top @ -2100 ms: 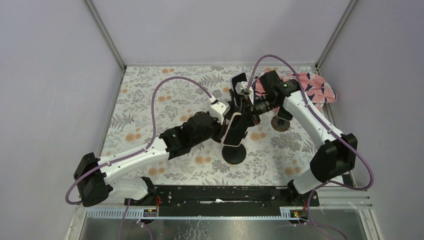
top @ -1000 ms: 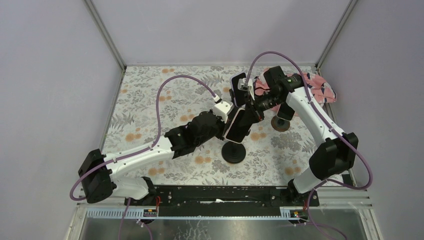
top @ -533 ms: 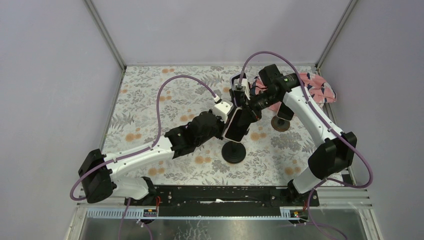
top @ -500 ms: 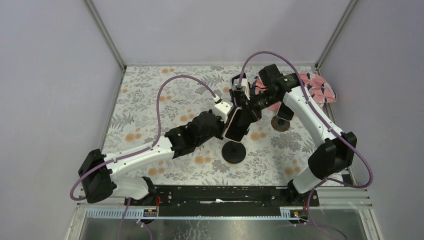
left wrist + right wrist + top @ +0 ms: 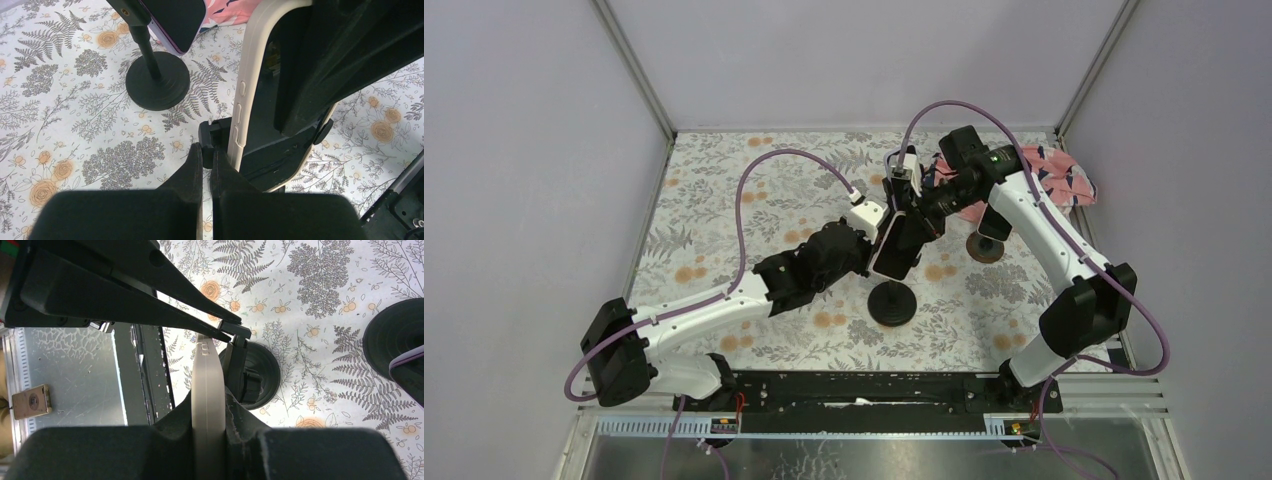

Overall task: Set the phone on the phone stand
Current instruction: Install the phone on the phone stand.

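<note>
A phone in a cream case (image 5: pixel 898 247) hangs tilted over the black phone stand's round base (image 5: pixel 892 304). My right gripper (image 5: pixel 915 207) holds its upper end. In the right wrist view the right gripper (image 5: pixel 208 401) is shut on the phone's cream edge (image 5: pixel 207 365), with the stand's base (image 5: pixel 256 375) just behind. My left gripper (image 5: pixel 206 149) is shut on a small black tab of the phone stand's cradle (image 5: pixel 214 135). The cased phone (image 5: pixel 247 85) sits in the cradle right beside that tab. In the top view the left gripper (image 5: pixel 880 233) sits at the phone's left side.
A second black stand (image 5: pixel 986 246) stands to the right; its round base (image 5: pixel 157 80) holds another dark phone (image 5: pixel 175 20). A pink patterned cloth (image 5: pixel 1064 182) lies at the back right. The floral table cover (image 5: pixel 724 200) spreads to the left.
My right gripper has shifted slightly back and down, swinging the phone's top end more upright against the cradle. The left arm has hardly moved in the last second.
</note>
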You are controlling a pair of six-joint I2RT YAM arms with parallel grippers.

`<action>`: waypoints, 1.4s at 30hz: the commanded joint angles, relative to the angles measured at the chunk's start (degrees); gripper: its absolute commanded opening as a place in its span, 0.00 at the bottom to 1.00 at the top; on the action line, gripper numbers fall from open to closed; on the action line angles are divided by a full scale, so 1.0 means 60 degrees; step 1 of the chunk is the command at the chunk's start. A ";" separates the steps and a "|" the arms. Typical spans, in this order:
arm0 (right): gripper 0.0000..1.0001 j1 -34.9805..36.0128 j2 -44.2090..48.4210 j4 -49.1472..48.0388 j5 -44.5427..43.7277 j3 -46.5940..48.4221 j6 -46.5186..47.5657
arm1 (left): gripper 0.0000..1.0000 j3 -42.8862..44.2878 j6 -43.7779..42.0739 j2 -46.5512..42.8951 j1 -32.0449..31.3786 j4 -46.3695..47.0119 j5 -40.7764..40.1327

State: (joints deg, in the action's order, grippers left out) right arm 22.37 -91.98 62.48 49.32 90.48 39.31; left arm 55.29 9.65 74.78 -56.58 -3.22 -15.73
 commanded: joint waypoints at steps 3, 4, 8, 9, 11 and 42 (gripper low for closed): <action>0.00 -0.0623 -0.0724 0.0062 -0.6229 -0.0336 0.0426 | 0.00 -0.0022 -0.0152 -0.0324 0.0418 -0.1589 -0.2122; 0.00 -0.0623 -0.0737 0.0061 -0.6274 -0.0318 0.0391 | 0.00 -0.0029 -0.0144 -0.0328 0.0420 -0.1587 -0.2156; 0.00 -0.0627 -0.0790 0.0075 -0.6376 -0.0352 0.0326 | 0.00 -0.0008 -0.0164 -0.0284 0.0420 -0.1589 -0.2250; 0.00 -0.0634 -0.0789 0.0075 -0.6413 -0.0366 0.0319 | 0.00 0.0000 -0.0192 -0.0277 0.0421 -0.1587 -0.2291; 0.00 -0.0616 -0.0811 0.0098 -0.6441 -0.0385 0.0284 | 0.00 0.0024 -0.0258 -0.0237 0.0405 -0.1619 -0.2340; 0.00 -0.0175 -0.1222 0.0603 -0.7751 0.0111 -0.0480 | 0.00 0.0767 -0.1009 0.0344 -0.0643 -0.1604 -0.3754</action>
State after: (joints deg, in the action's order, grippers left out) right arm 24.45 -93.71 62.59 41.04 94.41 31.73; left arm 58.17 7.55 78.17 -60.25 -4.89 -27.53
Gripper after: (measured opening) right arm 0.194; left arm 0.042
